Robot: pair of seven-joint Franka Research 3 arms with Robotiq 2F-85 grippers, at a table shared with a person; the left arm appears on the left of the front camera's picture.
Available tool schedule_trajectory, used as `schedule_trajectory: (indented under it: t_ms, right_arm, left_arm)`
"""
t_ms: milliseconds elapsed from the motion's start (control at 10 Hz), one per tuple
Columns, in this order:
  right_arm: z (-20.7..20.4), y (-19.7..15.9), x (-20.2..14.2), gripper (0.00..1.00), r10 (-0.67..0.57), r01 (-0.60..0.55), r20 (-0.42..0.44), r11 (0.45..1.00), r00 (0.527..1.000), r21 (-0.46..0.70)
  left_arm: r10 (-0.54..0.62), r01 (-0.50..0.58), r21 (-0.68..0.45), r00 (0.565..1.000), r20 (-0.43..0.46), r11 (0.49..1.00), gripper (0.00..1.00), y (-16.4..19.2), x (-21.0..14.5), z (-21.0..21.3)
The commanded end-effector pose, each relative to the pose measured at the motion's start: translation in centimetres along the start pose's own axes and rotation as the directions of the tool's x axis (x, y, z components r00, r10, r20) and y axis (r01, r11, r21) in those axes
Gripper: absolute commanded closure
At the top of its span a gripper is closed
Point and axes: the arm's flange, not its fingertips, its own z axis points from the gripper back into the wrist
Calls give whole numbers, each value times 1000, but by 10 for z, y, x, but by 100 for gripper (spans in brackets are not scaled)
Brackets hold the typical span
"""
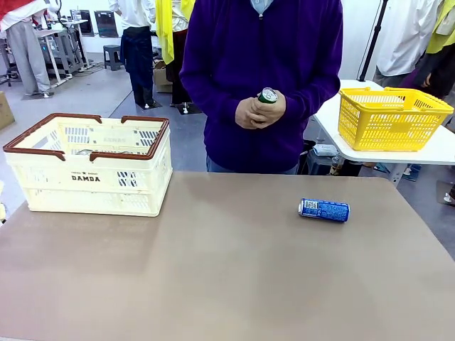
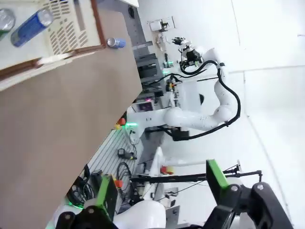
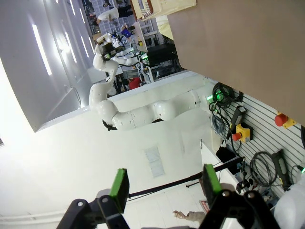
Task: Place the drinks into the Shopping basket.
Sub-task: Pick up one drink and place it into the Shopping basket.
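Blue can [image 1: 324, 209] lies sideways, white lettering showing.

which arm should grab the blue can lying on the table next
Right, likely. The blue can lies on the right half of the table, the right arm's side; the Shopping basket sits far left. The right gripper is open and empty.

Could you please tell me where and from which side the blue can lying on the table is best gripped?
Grip the blue can around the middle of its body, coming straight down from above and closing across its short width. It lies on its side, long axis running roughly left to right, with open table around it.
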Motion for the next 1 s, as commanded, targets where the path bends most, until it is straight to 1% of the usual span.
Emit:
schedule_trajectory:
  t_ms: [0,100,900]
  right_arm:
    - [3,3,-3,18,-4,4,-11,1000,1000,-9]
    - [3,3,-3,18,-4,4,-11,1000,1000,-9]
    - [3,3,-3,18,-4,4,-11,1000,1000,-9]
  left_arm:
    - [54,-54,26,999,8,998,0,13,25,41]
    - [0,0,0,1000,0,1000,0,0,0,0]
    - [0,0,0,1000,0,1000,0,0,0,0]
